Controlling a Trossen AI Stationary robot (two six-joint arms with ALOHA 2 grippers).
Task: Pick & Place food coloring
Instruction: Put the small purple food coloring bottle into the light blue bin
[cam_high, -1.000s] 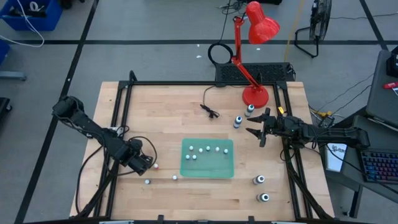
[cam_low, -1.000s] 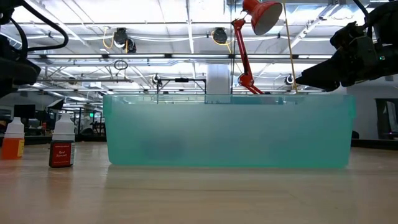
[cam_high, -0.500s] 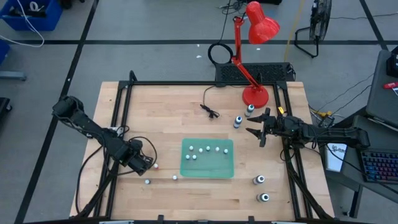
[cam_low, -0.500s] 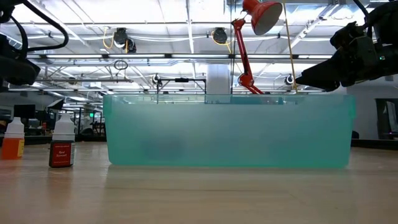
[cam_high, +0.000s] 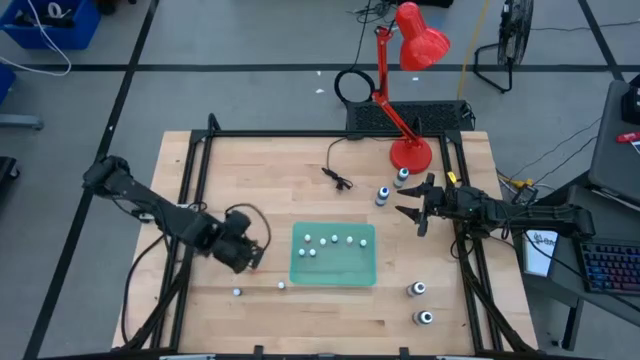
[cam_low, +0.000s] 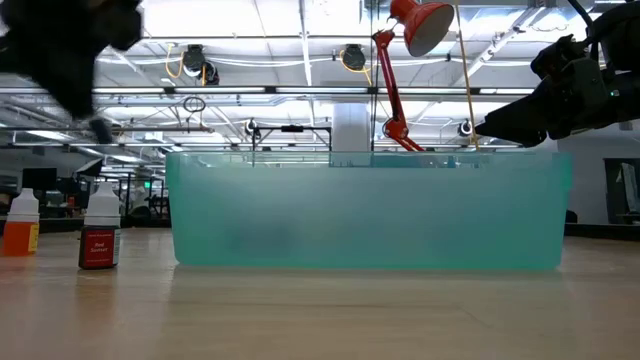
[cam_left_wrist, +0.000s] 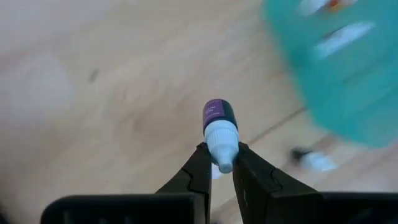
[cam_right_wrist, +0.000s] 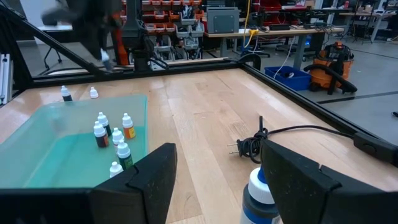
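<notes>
Left wrist view: small purple-labelled bottle (cam_left_wrist: 218, 127)

The left hand (cam_high: 250, 256) has lifted a small purple-labelled bottle (cam_left_wrist: 218, 126) toward the tray (cam_high: 334, 275)

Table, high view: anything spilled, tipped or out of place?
Nothing spilled. One oddity: a loose black cable lies on the table's far side left of the two bottles there. The left gripper holds a purple-label bottle off the table beside the green tray; the right gripper waits open.
</notes>
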